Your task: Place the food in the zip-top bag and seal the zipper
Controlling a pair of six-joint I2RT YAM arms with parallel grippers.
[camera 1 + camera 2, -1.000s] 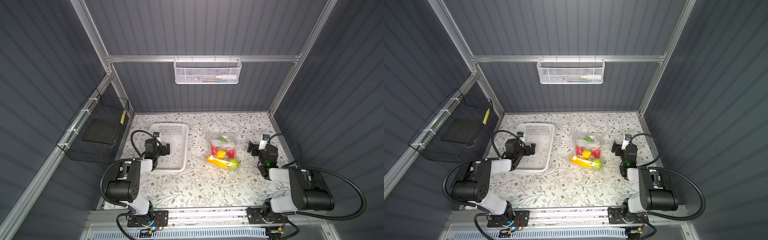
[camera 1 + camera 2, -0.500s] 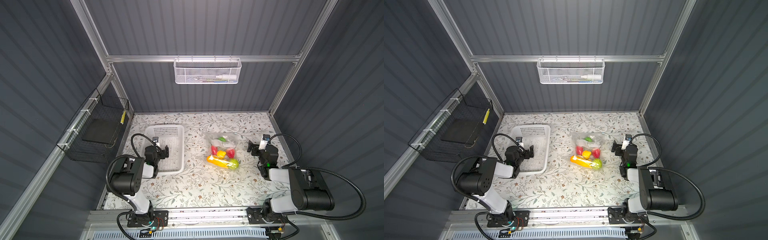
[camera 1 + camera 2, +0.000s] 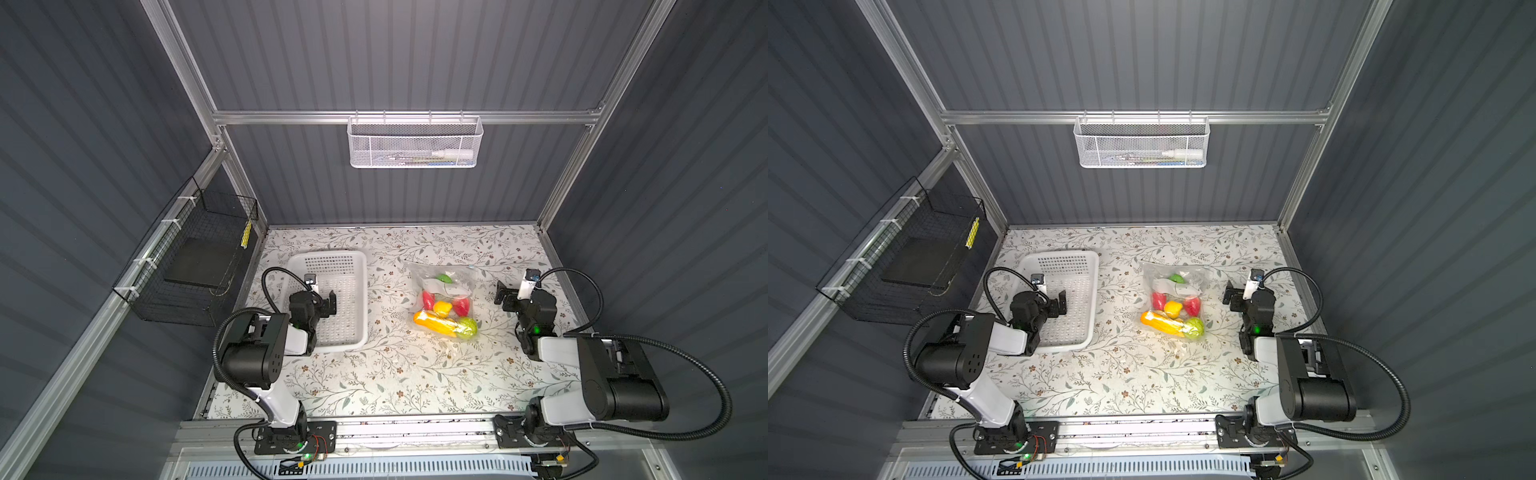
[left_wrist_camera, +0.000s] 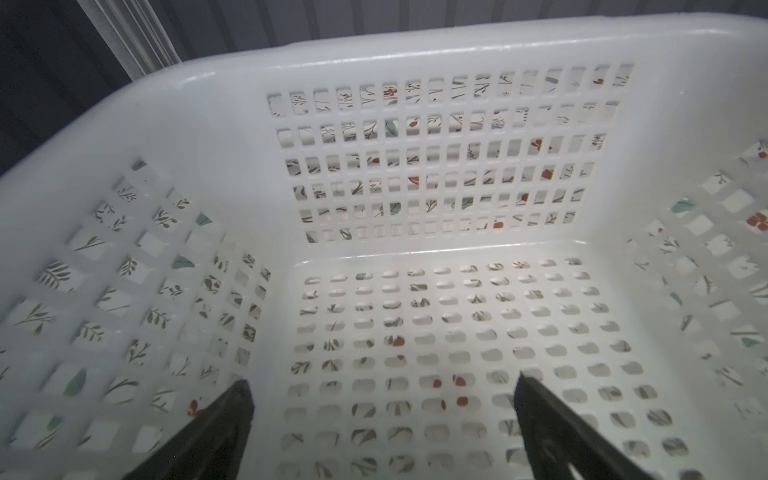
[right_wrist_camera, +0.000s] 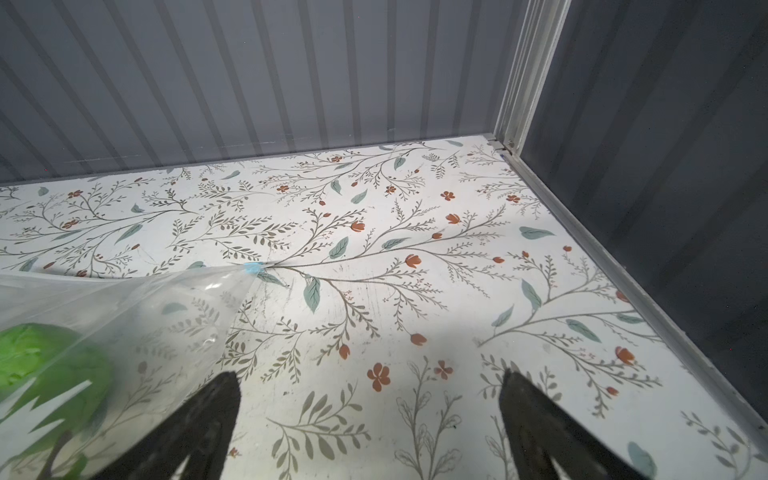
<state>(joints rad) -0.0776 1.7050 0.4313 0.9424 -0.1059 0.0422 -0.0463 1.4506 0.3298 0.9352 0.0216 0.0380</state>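
The zip-top bag [image 3: 451, 276] [image 3: 1183, 279] lies on the floral table right of centre in both top views. The food [image 3: 441, 308] [image 3: 1172, 309] is inside it: red, yellow, orange and green pieces. In the right wrist view a corner of the bag [image 5: 124, 307] shows a green fruit [image 5: 41, 365] behind the film, and the zipper's light-blue slider [image 5: 252, 268] sits at the corner tip. My right gripper [image 3: 503, 296] [image 5: 370, 382] is open just right of the bag, touching nothing. My left gripper [image 3: 326, 303] [image 4: 382, 386] is open inside the empty white basket [image 3: 330, 254] [image 4: 415, 45].
A white mesh basket [image 3: 415, 145] hangs on the back wall. A black wire basket [image 3: 195, 266] hangs on the left wall. The frame's aluminium rail [image 5: 582, 232] borders the table close to the right gripper.
The left arm has moved only slightly, and the white basket has slid a little to the left. The right arm and the bag have not moved.
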